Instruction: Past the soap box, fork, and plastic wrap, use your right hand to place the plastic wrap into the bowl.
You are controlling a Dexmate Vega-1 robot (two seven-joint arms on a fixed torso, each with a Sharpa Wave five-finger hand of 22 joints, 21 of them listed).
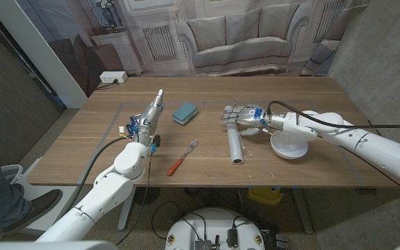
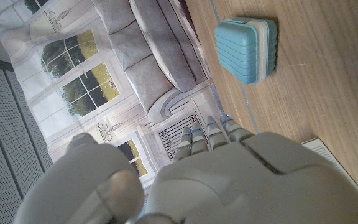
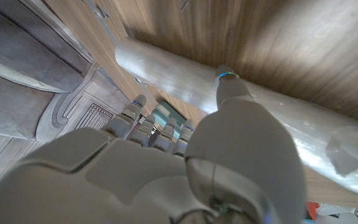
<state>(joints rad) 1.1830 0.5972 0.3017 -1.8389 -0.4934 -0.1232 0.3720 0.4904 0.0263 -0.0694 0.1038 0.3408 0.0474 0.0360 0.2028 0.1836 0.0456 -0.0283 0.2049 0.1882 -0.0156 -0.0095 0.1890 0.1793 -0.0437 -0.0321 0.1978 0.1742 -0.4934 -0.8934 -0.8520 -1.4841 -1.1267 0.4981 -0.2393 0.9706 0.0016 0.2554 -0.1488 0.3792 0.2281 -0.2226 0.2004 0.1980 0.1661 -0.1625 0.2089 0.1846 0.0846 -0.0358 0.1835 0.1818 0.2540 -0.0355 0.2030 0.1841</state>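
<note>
My right hand [image 1: 244,115] hovers over the far end of the plastic wrap [image 1: 235,144], fingers unclenched, grasping nothing; the bowl [image 1: 289,146] waits just beside my wrist.

Counts on the wooden table [image 1: 103,135]:
- 1 light-blue ribbed plastic soap box [image 1: 185,112]
- 1 fork with metal tines and a red handle [image 1: 182,157]
- 1 silvery-grey roll of plastic wrap [image 1: 235,144]
- 1 white round bowl [image 1: 289,145], partly behind the right arm
- 2 white robot hands: left hand [image 1: 150,112], right hand [image 1: 242,114]
</note>
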